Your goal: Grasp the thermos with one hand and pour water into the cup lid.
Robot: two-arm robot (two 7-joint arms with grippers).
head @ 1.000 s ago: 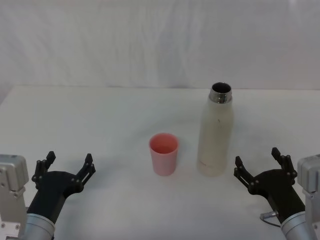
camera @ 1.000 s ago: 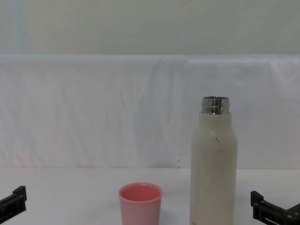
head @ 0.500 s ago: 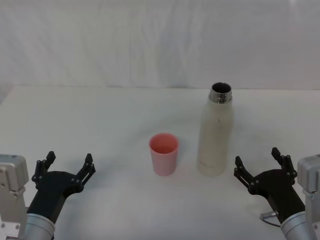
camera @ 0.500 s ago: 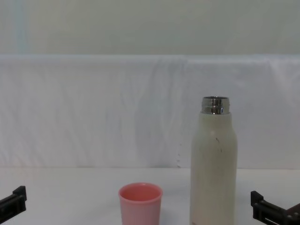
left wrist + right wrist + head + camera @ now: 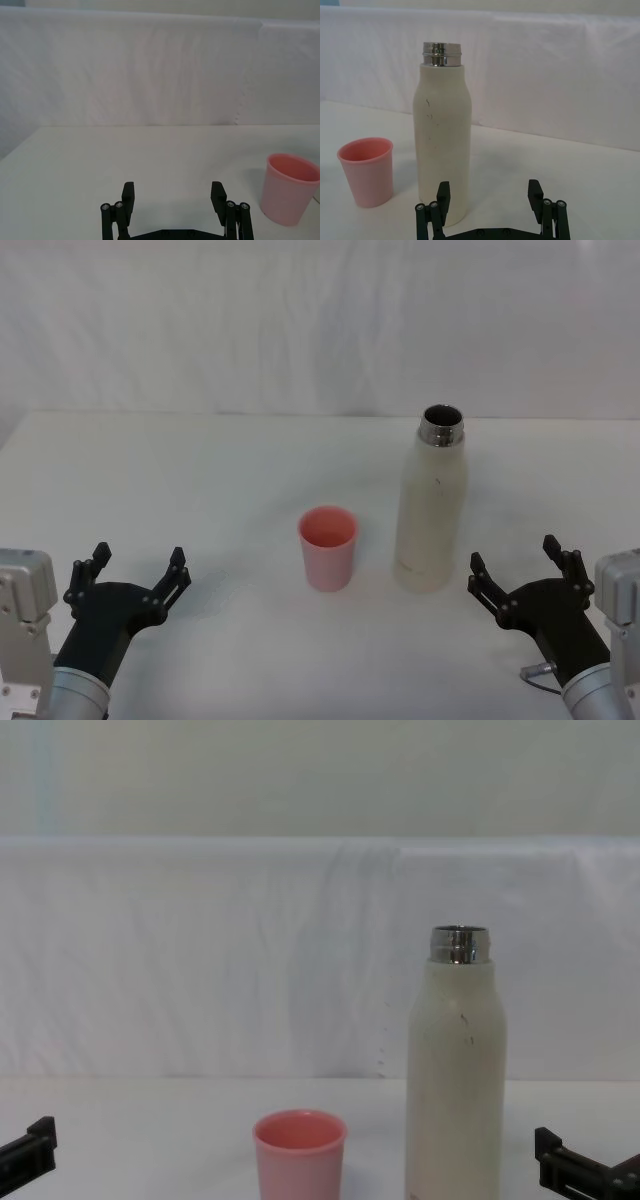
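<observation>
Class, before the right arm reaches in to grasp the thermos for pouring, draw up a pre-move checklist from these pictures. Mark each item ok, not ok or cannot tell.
1. Thermos stands upright on the table: ok.
2. Thermos mouth uncapped, steel neck open: ok.
3. Cup lid upright, opening up, standing apart from the thermos on its left: ok.
4. Right end effector open, fingers spread, near the thermos base but not touching it: ok.
5. Left end effector open, parked at the near left, well away from the cup lid: ok.
6. Water inside the thermos: cannot tell, the mouth looks dark.
</observation>
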